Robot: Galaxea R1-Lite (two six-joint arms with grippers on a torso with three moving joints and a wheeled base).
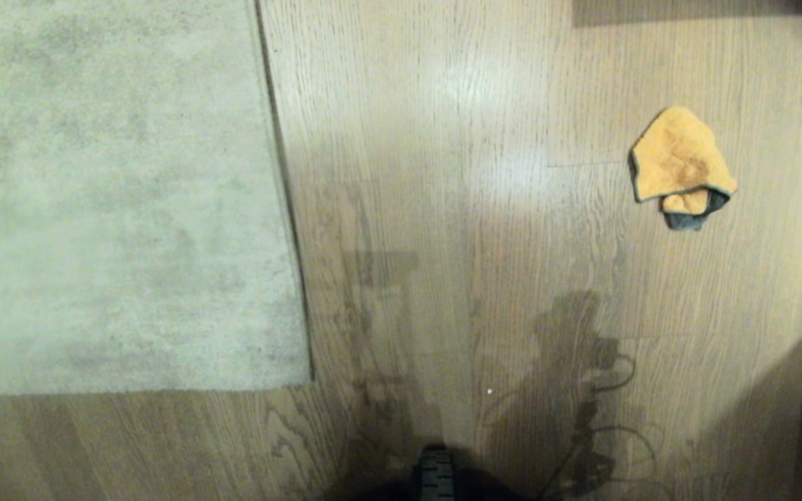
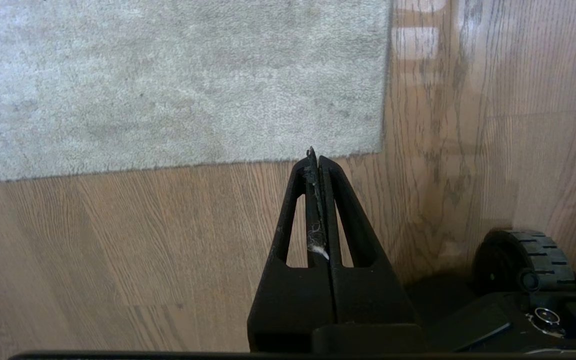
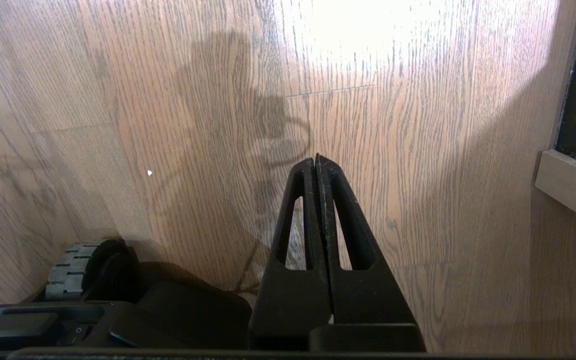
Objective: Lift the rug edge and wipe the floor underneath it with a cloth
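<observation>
Two claws, and I see both pressed fully shut. My left claw (image 2: 317, 159) hangs above the light brown wood-grain plank floor (image 1: 443, 209), just short of the near border of the large grey-beige mottled short-pile rug (image 1: 108, 195); a wisp of white fluff clings between its fingers. My right claw (image 3: 316, 161) hangs over bare planks, well apart from the rug. In my head view neither arm shows. The rug fills the 9 to 11 o'clock part, lying flat, and the rug edge (image 1: 288, 209) runs from 12 o'clock down to its corner at about 7 o'clock. The small crumpled orange-tan cloth with dark teal trim (image 1: 679, 163) lies on the floor at 2 o'clock, well apart from the rug. A black treaded wheel (image 1: 437, 473) of my base sits at 6 o'clock.
</observation>
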